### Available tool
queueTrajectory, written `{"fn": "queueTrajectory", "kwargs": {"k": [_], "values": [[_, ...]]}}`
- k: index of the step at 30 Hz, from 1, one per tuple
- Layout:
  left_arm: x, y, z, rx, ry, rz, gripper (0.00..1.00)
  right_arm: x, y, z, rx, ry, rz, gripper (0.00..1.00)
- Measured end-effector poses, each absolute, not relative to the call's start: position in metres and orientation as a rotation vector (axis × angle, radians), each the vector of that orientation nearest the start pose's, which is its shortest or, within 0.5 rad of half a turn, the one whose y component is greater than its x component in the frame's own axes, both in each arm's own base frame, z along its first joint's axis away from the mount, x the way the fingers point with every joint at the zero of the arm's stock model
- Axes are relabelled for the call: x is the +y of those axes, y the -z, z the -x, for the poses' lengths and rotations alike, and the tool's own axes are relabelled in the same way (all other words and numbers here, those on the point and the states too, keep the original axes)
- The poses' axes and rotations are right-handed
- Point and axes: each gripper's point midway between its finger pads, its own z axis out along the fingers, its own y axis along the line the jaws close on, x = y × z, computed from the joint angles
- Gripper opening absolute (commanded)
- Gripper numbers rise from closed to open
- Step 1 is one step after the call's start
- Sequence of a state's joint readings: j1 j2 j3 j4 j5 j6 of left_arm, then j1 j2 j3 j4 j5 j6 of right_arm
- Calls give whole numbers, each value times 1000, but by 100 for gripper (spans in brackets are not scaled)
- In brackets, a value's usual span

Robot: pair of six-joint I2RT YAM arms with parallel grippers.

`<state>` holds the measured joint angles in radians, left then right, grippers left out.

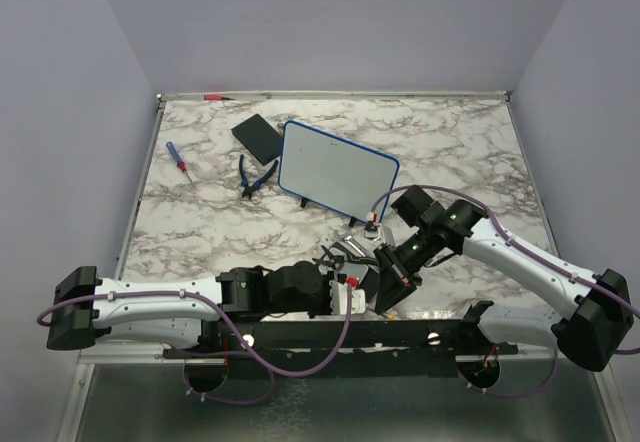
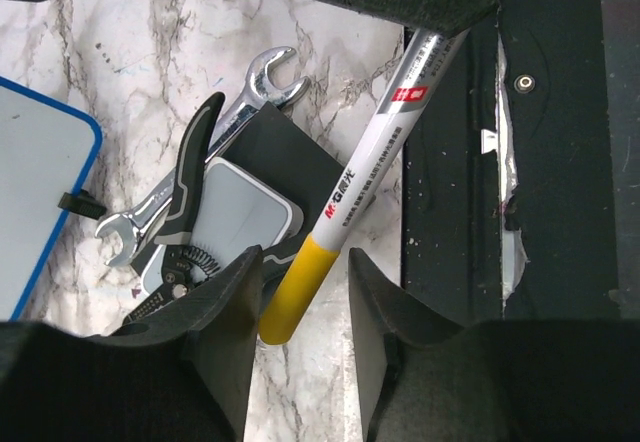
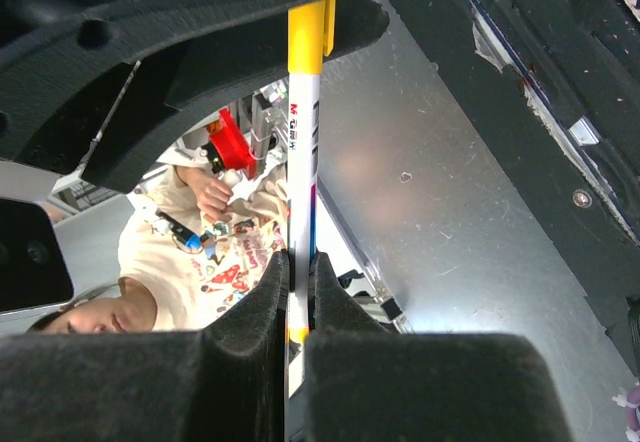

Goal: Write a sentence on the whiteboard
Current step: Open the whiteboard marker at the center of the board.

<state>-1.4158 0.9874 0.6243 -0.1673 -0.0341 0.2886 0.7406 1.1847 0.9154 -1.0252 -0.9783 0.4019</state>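
Top external view, whiteboard (image 1: 335, 170) at the table's (image 1: 470, 142) far middle, nearer me the marker (image 3: 302, 142) clamped in my right gripper (image 3: 300, 274), my left gripper (image 2: 303, 274) narrow round its yellow cap (image 2: 295, 302), contact unclear, wrench (image 2: 268, 82) and pliers (image 2: 185, 182) on the table behind.

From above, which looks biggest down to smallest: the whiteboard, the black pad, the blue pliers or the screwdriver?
1. whiteboard
2. black pad
3. blue pliers and screwdriver: about equally long, so a tie, though the screwdriver is thinner.
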Motion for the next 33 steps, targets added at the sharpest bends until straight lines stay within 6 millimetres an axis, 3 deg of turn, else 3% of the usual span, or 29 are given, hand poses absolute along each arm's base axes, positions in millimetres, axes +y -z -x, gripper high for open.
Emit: {"fn": "queueTrajectory", "kwargs": {"k": [2,4,5,8,11,13,17,22,26,29,33], "values": [[-313,-142,-67,1444,633,-1616,20,235,-188,-28,2963,-1595,739,1],[-312,-140,-65,1447,633,-1628,2,235,-187,-27,2962,-1598,744,1],[-310,-138,-64,1453,636,-1643,0,235,-187,-28,2960,-1596,745,5],[-306,-130,-50,1443,659,-1715,0,237,-189,-33,2940,-1570,748,34],[-307,-134,-53,1459,667,-1681,0,239,-192,-42,2928,-1498,729,61],[-308,-137,-57,1473,673,-1647,0,242,-196,-52,2896,-1427,704,71],[-306,-143,-68,1506,669,-1585,0,239,-211,-78,2777,-1285,613,81],[-296,-156,-102,1575,685,-1451,0,228,-227,-108,2615,-1183,477,84],[-290,-165,-126,1618,702,-1374,0,230,-237,-119,2491,-1192,477,81],[-293,-167,-124,1610,734,-1387,0,233,-234,-122,2451,-1198,497,72],[-296,-160,-118,1626,765,-1429,0,239,-225,-131,2449,-1187,536,70]]}}
